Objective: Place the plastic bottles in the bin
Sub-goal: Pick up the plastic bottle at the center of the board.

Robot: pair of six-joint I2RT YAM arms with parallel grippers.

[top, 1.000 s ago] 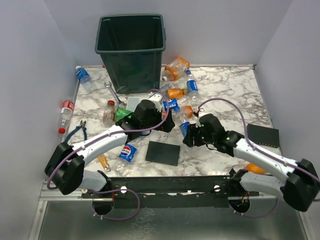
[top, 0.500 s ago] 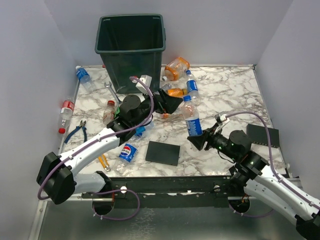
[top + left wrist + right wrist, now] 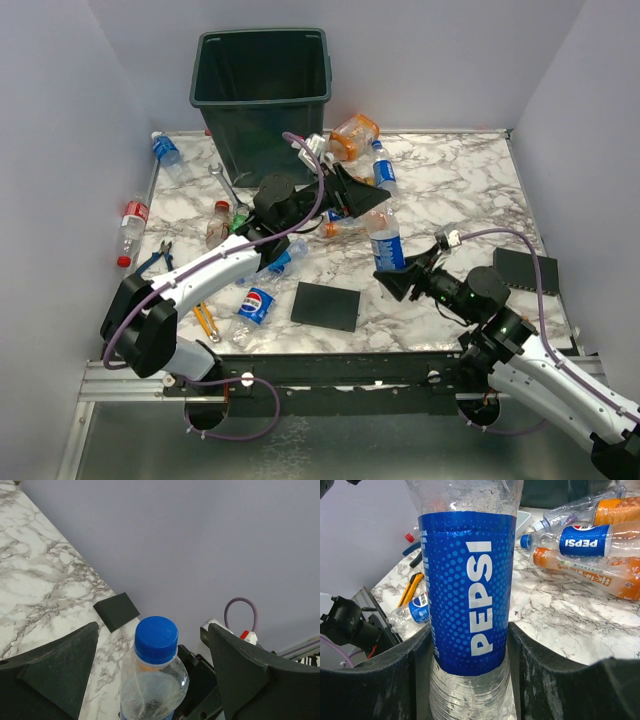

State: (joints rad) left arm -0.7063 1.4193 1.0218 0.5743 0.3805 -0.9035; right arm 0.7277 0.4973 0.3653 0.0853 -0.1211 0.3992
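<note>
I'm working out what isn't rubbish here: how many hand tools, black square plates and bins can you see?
Hand tools: 3 (wrench, blue-handled pliers, yellow-handled cutter)
Black square plates: 2
Bin: 1
Total: 6

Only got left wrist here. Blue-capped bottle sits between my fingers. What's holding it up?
Observer: The right gripper. Its fingers are clamped on the blue label of that Pepsi bottle.
Operator: Where's the bin from there?
Observer: The bin stands at the far edge of the table, to the left of the held bottle in the top view.
Operator: Anything loose near the bin?
Observer: Yes, an orange-labelled bottle lies on its side just right of the bin.
</note>
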